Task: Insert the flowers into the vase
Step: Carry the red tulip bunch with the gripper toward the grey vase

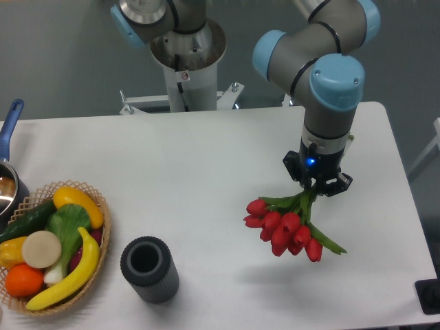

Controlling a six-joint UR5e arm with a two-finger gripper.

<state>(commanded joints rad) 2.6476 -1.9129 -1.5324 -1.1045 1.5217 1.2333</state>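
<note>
- Gripper (315, 185) pinching the flowers (283, 228) by the stems, fingers pressed in on the green stalks just under the wrist w/ the blue light.
- Flowers hang off the table (206, 165), red buds tilted down and to the image-left of the gripper; long green leaf sticks out lower right. Faint shadow on the tabletop below the bunch.
- Arm comes down from upper right, over the right half of the table.
- Vase (149, 269) stands upright near the front edge, left of centre; dark grey, ribbed sides, round mouth facing up, nothing seen inside it.
- Vase and flowers well apart: bunch is to the image-right of the vase and further back.
- Wicker basket (96, 199) just beside the vase on its image-left, holding bananas, an orange, a leafy green veg w/ white stalk, a cucumber and other produce.
- Pot (8, 185) w/ blue handle at the far left edge, partly cut off.
</note>
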